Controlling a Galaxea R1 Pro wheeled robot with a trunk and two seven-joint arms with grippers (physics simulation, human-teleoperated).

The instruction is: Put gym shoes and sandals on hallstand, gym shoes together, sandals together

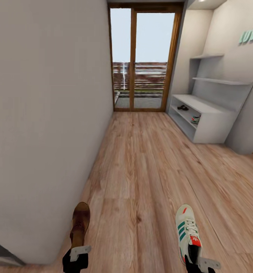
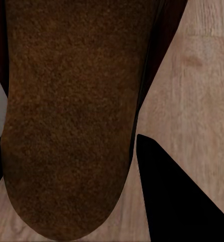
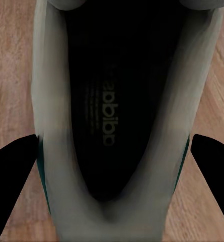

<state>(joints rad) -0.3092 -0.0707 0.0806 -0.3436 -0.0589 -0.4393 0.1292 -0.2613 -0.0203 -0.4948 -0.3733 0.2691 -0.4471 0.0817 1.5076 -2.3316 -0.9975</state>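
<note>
My left gripper (image 1: pixel 78 251) at the bottom left is shut on a dark brown sandal (image 1: pixel 80 223), held by its heel above the wood-plank corridor floor (image 1: pixel 149 170). In the left wrist view the sandal's footbed (image 2: pixel 66 116) sits between the black fingers (image 2: pixel 177 196). My right gripper (image 1: pixel 194 258) at the bottom right is shut on a white gym shoe (image 1: pixel 187 231) with green stripes and a red heel patch. The right wrist view looks into this shoe's opening (image 3: pixel 112 126) between the fingers (image 3: pixel 11 186). The hallstand (image 1: pixel 213 123) stands far right, with the other sandal (image 1: pixel 183 107) and gym shoe (image 1: pixel 195 119) in its open compartments.
A grey wall (image 1: pixel 47 132) runs close along my left side. A glass door with a wooden frame (image 1: pixel 143 60) closes the corridor's far end. Two staggered shelves (image 1: pixel 217 80) hang above the hallstand. Open floor stretches between me and the hallstand.
</note>
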